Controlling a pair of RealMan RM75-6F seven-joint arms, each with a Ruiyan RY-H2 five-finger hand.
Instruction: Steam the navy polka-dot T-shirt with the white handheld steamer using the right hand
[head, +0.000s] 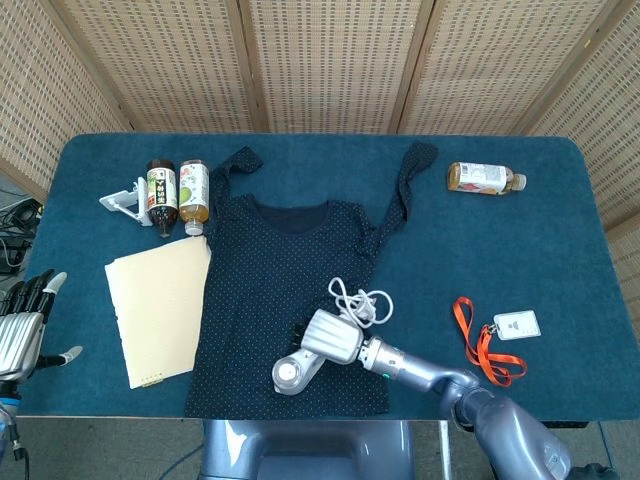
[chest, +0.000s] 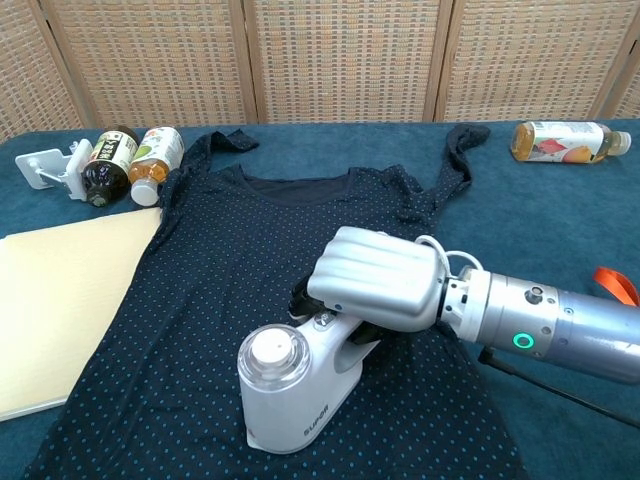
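The right robot hand (chest: 378, 278) covers the handle of the white steamer (chest: 292, 388), so the fingers under it cannot be seen. The steamer's flat bottom sits on the navy polka-dot T-shirt (chest: 230, 270) and is hidden. In the chest view the bottom of the shirt is cut off by the picture's lower edge, and the cream folder (chest: 60, 300) runs off the left edge. The left robot hand (head: 22, 328) is partly cut off at the left edge of the head view. The words on the bottle (head: 484, 178) labels are too small to read.
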